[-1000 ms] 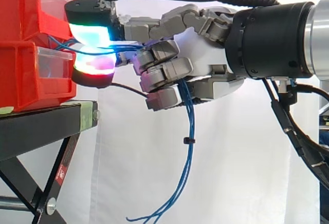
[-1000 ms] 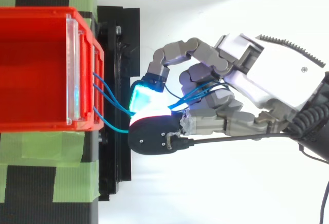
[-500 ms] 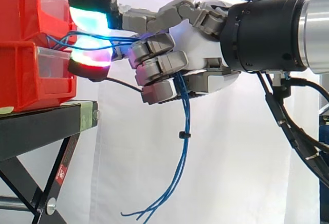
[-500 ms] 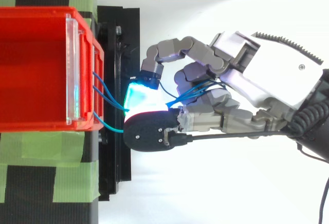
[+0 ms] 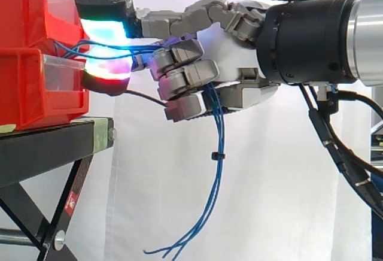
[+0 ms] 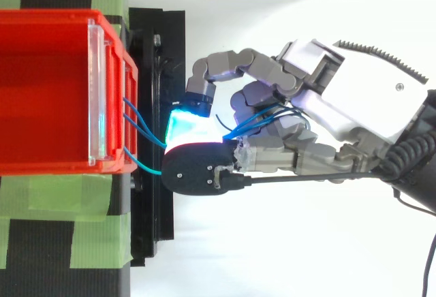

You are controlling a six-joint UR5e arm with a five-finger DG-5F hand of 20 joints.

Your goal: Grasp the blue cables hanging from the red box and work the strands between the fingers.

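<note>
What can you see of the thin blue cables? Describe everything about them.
Several thin blue plastic-coated cables leave the front of the red plastic box, run level, and are pinched between the hand's glowing pads. They pass through its curled grey fingers, then hang freely below. A small black tie bundles them partway down; the loose ends fan out at the bottom.

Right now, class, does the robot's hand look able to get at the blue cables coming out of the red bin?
Very likely yes: the hand is curled round the blue cables, which run from the red bin between its glowing pads and hang free below. Nothing stands between.
</note>
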